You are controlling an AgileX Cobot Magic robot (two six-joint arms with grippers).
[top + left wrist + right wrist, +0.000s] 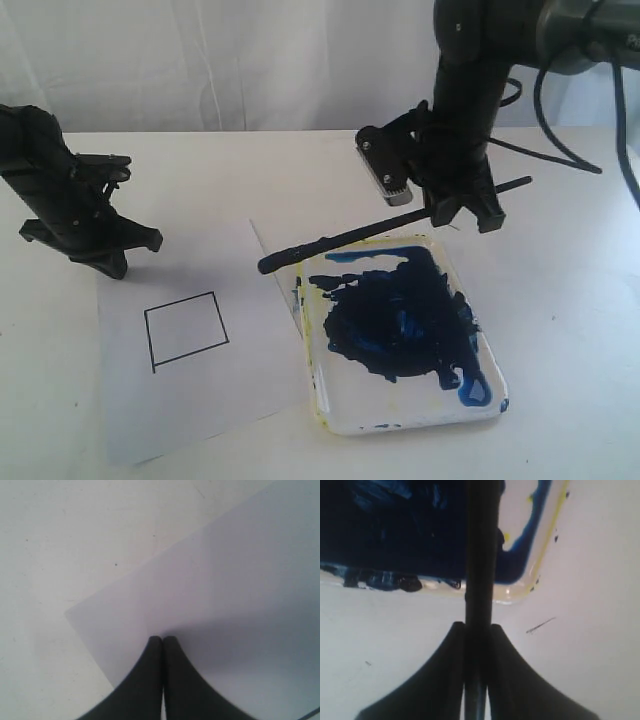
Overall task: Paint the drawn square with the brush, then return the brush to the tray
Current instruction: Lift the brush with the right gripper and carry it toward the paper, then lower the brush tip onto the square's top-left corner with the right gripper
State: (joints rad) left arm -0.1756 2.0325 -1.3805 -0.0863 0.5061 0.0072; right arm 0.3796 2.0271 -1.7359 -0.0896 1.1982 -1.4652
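White desk (pixel 570 330): right tool (pixel 462 213) grips the brush (pixel 340 240) over the tray (pixel 410 428) (left tool (pixel 162 641) is closed, empty). Drawn square (pixel 186 330), at 8 o'clock, has no paint yet.

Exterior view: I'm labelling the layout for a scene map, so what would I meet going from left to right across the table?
left gripper → drawn square → tray. The brush and the right gripper holding it overlap the tray's span, so they are left out.
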